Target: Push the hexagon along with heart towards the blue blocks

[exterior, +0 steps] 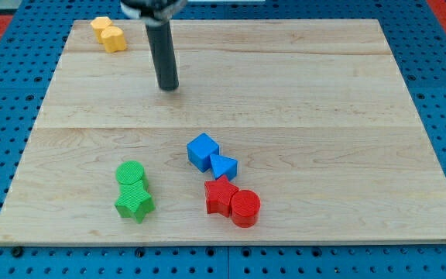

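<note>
A yellow hexagon block [101, 25] and a yellow heart block [114, 38] sit touching at the view's top left corner of the wooden board [308, 101]. A blue cube [202, 150] and a blue triangle block [224, 167] lie together below the board's middle. My tip [168, 87] rests on the board to the right of and below the yellow pair, well apart from them, and above the blue blocks.
A red star block [221, 196] and a red cylinder [245, 208] sit just below the blue triangle. A green cylinder [131, 173] and a green star block [135, 202] stand at the view's lower left. The board lies on a blue pegboard [440, 93].
</note>
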`<control>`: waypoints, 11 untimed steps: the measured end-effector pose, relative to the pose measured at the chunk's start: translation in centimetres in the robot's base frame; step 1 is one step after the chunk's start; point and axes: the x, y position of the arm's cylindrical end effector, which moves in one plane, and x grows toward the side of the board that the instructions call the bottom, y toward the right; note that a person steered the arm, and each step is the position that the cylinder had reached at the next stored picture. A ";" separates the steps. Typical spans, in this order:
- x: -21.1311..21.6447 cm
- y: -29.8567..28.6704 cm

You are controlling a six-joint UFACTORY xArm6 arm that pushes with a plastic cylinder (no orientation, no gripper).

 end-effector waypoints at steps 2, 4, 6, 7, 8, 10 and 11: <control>-13.5 -6.6; -13.5 -15.9; -10.9 -14.2; -10.2 -5.1; -6.2 -2.9; 2.7 -2.0; 3.5 -3.4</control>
